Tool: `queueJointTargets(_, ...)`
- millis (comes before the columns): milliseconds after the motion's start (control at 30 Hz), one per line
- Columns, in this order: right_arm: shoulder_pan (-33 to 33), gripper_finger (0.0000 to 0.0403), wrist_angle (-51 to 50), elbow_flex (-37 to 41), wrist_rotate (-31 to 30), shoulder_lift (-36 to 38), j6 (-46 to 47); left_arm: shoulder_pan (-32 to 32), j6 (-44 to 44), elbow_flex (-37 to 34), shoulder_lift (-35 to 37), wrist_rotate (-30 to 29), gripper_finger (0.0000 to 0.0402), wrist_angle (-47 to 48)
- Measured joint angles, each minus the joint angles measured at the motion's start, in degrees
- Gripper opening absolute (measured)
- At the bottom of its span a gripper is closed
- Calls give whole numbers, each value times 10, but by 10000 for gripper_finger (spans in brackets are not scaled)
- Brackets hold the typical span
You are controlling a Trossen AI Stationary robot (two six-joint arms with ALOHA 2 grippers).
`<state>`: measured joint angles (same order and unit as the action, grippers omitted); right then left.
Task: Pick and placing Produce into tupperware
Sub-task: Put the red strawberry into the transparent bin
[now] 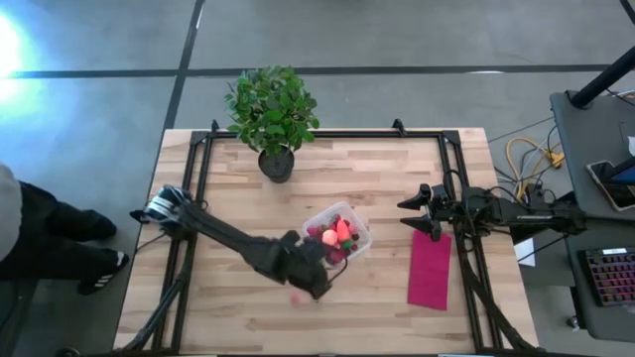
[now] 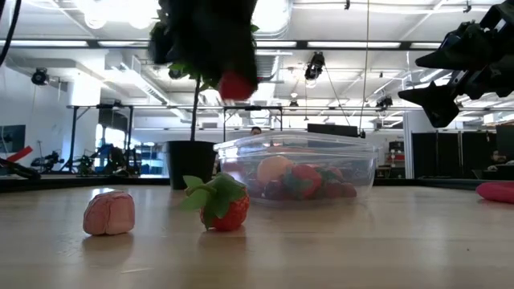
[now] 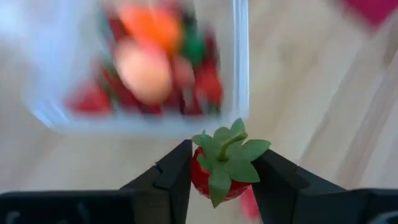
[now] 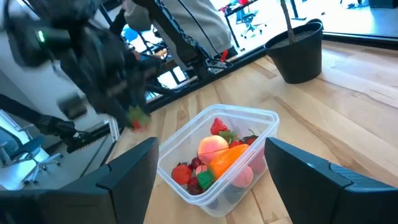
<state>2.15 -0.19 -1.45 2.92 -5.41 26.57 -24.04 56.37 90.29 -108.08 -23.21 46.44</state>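
Observation:
The clear tupperware [image 1: 337,233] stands mid-table and holds several pieces of produce [image 4: 217,155]: red berries, an orange one and a round pink-orange one. My left gripper [image 1: 317,283] hangs just near of the container, shut on a small red strawberry [image 3: 217,177] with a green top. On the table near the front edge, a leafy strawberry [image 2: 221,205] lies on its side and a pink lump [image 2: 108,213] rests on its base. My right gripper [image 1: 412,210] waits open at the right, raised above the table. My left gripper pinches the strawberry's red sides [image 3: 198,174] between its two fingers, just under the green top [image 3: 227,149]. The fingers slant down from above. The berry sits at the fingertips [image 2: 235,84], lifted well clear of the table, green top toward the wrist.
A potted plant [image 1: 273,114] stands at the far edge behind the container. A flat magenta cloth [image 1: 430,268] lies to the container's right. Black frame rails [image 1: 198,178] run along the table's left and right sides. A person [image 1: 30,233] stands beyond the left edge.

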Motion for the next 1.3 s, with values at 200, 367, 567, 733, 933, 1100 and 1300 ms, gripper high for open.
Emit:
queueJointTargets(200,0,286,0,0,0,0,0,62,-74,1,31,-20,125,-49)
queueJointTargets(367,0,286,0,0,0,1,0,113,-73,-5,13,-7,131,-124)
queueJointTargets(567,0,286,1,0,0,0,0,129,-36,-9,13,24,195,-107)
queueJointTargets(733,0,286,0,0,0,0,0,120,48,-9,14,126,257,-88)
queueJointTargets(933,0,286,0,0,0,0,0,32,130,1,15,171,266,-82)
queueJointTargets(1100,0,286,0,0,0,0,0,-51,257,2,2,120,249,-25)
queueJointTargets(1300,0,286,0,0,0,0,0,-77,357,1,-22,124,237,-36)
